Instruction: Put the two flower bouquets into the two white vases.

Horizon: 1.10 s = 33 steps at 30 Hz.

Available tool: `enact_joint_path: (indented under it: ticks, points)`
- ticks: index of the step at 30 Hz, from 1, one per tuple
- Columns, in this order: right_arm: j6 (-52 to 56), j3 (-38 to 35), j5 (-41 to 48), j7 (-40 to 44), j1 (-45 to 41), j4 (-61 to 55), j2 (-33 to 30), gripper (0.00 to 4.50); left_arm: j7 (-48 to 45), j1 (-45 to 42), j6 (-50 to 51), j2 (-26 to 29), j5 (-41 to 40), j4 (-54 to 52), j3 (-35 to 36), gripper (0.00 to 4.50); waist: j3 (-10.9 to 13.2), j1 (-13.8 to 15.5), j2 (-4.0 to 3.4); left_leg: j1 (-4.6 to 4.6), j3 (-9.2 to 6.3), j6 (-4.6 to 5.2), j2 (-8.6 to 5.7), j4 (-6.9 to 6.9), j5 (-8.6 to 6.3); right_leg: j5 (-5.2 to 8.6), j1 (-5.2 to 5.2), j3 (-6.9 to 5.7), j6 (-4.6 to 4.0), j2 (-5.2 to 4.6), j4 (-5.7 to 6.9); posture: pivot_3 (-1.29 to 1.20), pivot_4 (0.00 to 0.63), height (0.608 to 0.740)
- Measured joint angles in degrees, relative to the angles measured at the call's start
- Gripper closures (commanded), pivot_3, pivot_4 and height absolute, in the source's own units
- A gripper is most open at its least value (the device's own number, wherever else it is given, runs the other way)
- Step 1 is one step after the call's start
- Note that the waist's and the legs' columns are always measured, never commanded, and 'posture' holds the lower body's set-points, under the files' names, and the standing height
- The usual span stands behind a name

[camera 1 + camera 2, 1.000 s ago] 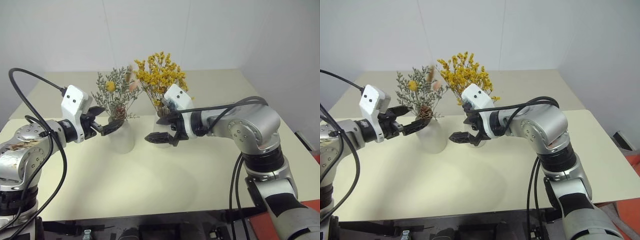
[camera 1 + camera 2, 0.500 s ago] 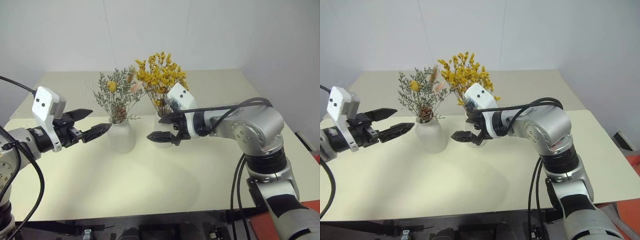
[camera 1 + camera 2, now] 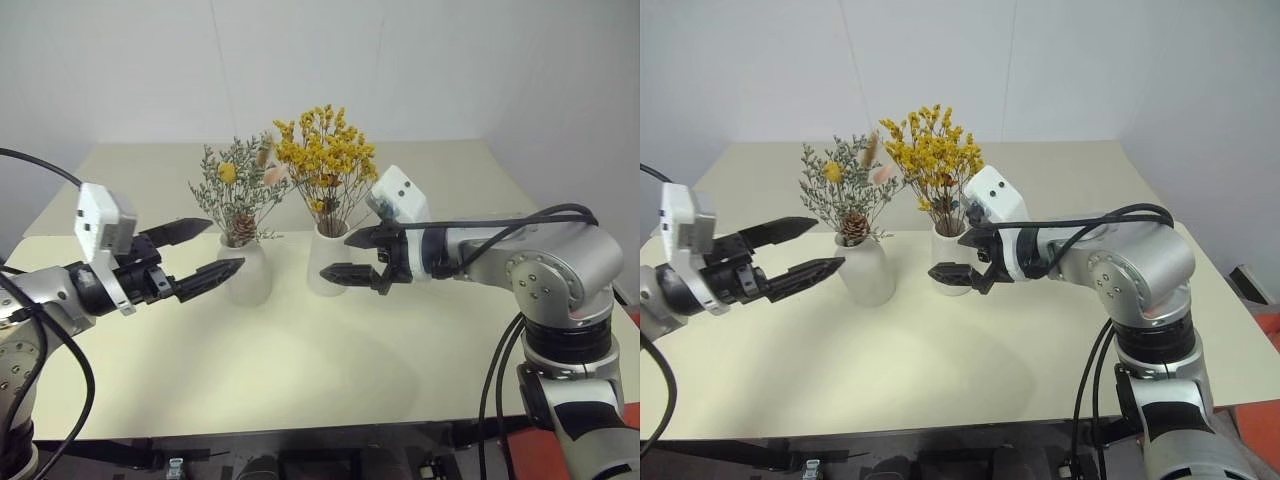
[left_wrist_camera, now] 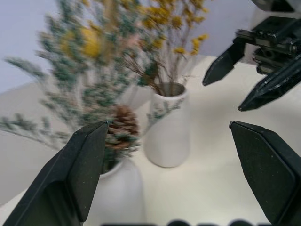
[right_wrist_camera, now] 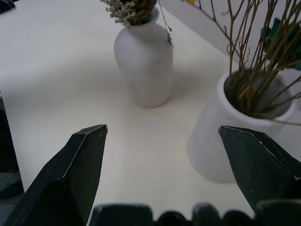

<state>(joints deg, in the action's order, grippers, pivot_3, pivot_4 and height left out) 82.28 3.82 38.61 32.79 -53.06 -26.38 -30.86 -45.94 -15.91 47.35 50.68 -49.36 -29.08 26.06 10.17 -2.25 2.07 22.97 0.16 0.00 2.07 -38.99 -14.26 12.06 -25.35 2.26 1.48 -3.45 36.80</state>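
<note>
You see no writing or labels on anything here. The grey-green bunch (image 3: 238,187) with its pine cone stands in the round white vase (image 3: 246,275), and the yellow bunch (image 3: 326,158) stands in the straight white vase (image 3: 326,262) just beside it on the cream table (image 3: 300,350). Your left gripper (image 3: 203,254) and right gripper (image 3: 353,257) both hang near the vases, fingers wide apart, holding nothing
</note>
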Motion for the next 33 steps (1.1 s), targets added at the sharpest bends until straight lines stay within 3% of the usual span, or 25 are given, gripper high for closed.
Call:
enact_joint_path:
  ticks: [6, 16, 33]
  points:
    - [-1.6, -4.1, 0.0, -0.4, 6.0, -2.7, -3.1, 0.00, -3.0, -2.9, -2.8, 1.9, 2.2, 4.3, -3.7, 0.01, 0.0, 0.0, 0.00, 0.00, 0.01, 0.00, 0.00, 0.04, 0.00, 0.01, 0.03, 0.00, 0.01, 0.00, -0.09, 0.00, 0.150, 0.740]
    - [-15.8, -12.7, 0.0, 7.6, 19.3, -3.3, -13.2, 0.00, -12.6, 1.4, -11.1, 4.6, 5.9, 11.0, -1.5, 0.01, 0.0, -0.2, 0.01, -0.15, 0.09, 0.01, 0.06, 0.08, 0.00, 0.08, 0.11, 0.06, 0.10, 0.05, -0.10, 0.00, 0.150, 0.740]
    - [-25.7, -14.6, -0.2, 8.2, 26.5, -2.0, -13.7, 0.00, -18.4, 8.6, -14.9, 6.2, 7.4, 16.6, 5.4, 0.01, 0.0, 0.0, 0.02, -0.13, 0.15, 0.00, 0.09, 0.07, -0.01, 0.13, 0.12, 0.06, 0.20, 0.02, -0.14, 0.00, 0.150, 0.740]
